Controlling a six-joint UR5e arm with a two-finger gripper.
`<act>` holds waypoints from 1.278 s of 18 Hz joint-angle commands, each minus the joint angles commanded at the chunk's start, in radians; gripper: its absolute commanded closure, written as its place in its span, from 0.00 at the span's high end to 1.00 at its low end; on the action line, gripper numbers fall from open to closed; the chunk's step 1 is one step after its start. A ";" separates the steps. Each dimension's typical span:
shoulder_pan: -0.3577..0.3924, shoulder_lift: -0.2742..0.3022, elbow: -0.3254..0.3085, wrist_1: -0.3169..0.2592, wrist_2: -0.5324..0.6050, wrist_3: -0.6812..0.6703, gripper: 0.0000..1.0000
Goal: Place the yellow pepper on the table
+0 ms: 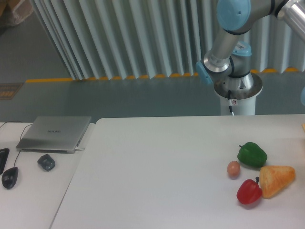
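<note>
white surface (157,162) carries green pepper (252,154), egg (233,169), red pepper (249,192) and bread wedge (276,180), clustered right. yellow pepper and pincer out of frame; pincer state cannot be told. arm (228,43) behind.

White table (157,162) — green pepper (252,154), red pepper (249,192), tan egg (233,169).
</note>
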State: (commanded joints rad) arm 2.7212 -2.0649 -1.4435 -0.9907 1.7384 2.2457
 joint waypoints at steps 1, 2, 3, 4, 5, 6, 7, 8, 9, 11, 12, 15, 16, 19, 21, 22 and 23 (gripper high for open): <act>0.018 0.014 0.000 -0.028 -0.041 -0.002 0.55; 0.026 0.028 0.000 -0.055 -0.081 -0.003 0.55; 0.028 0.040 0.000 -0.081 -0.104 -0.005 0.55; 0.029 0.052 0.002 -0.106 -0.114 -0.012 0.55; 0.029 0.064 0.002 -0.138 -0.115 -0.035 0.55; 0.025 0.078 0.002 -0.166 -0.117 -0.058 0.55; 0.019 0.103 0.002 -0.208 -0.132 -0.077 0.55; 0.018 0.124 0.000 -0.254 -0.196 -0.106 0.55; 0.023 0.137 0.000 -0.282 -0.250 -0.130 0.55; 0.029 0.158 -0.003 -0.324 -0.310 -0.150 0.55; 0.029 0.169 -0.005 -0.338 -0.312 -0.153 0.55; 0.012 0.187 0.002 -0.385 -0.315 -0.245 0.55; -0.003 0.187 0.002 -0.390 -0.318 -0.286 0.55; -0.067 0.193 0.002 -0.385 -0.326 -0.450 0.55; -0.124 0.190 -0.002 -0.381 -0.332 -0.617 0.55; -0.136 0.190 -0.002 -0.378 -0.332 -0.682 0.55; -0.149 0.187 -0.002 -0.378 -0.332 -0.737 0.55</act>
State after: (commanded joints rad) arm 2.5726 -1.8776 -1.4450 -1.3683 1.4067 1.5085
